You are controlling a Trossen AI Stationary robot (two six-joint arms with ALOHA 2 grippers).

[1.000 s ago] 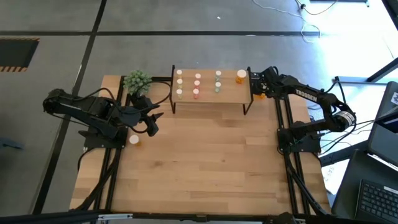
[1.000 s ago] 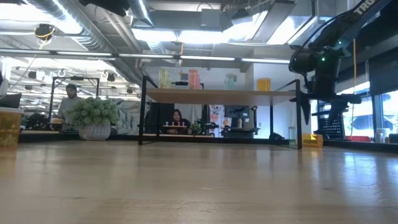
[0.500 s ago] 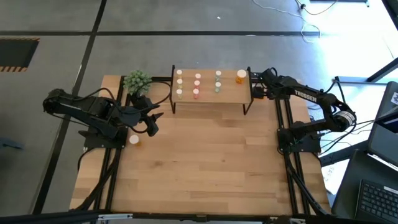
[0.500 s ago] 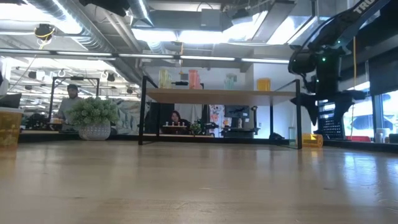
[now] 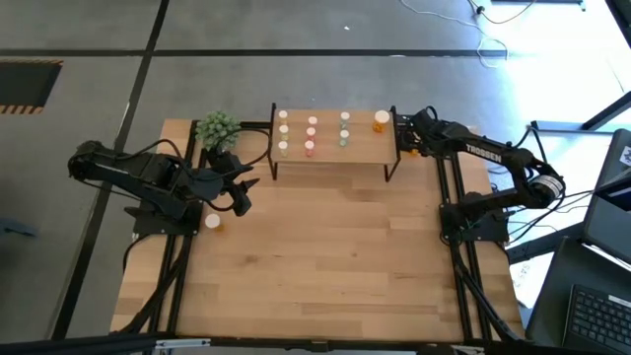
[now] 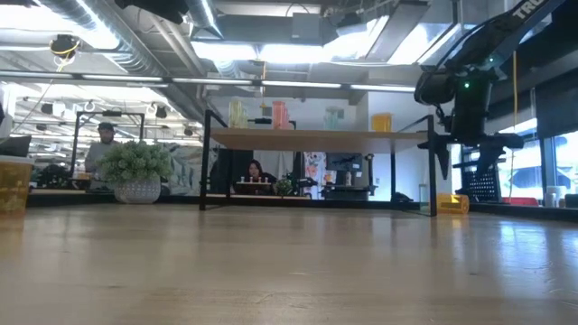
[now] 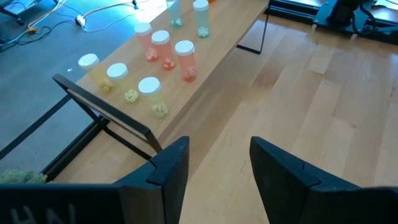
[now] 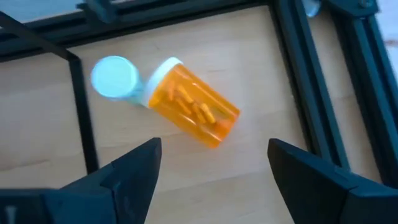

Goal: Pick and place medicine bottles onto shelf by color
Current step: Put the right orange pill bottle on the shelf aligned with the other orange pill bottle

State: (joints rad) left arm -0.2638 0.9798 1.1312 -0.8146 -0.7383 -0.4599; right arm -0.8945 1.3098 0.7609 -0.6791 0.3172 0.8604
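Our right gripper [image 8: 211,165] hangs with jaws apart over an orange bottle [image 8: 189,110] lying on the table beside the shelf [image 5: 335,150]. Our left gripper [image 5: 240,192], also spread, waits near the plant [image 5: 217,128].

Shelf [image 5: 330,148]: small light-wood board on thin black legs, at the far edge of the worktop.
Bottles on shelf: upright, pale caps; yellowish column [image 7: 150,87], pink-red column [image 7: 185,50], green pair [image 7: 200,7], one orange bottle [image 5: 382,120] at the right end.
Fallen orange bottle [image 8: 189,110]: on its side on the worktop, white cap on, pills inside, beside the shelf's right leg.
Stray bottle [image 5: 212,222]: upright on the worktop's left side.
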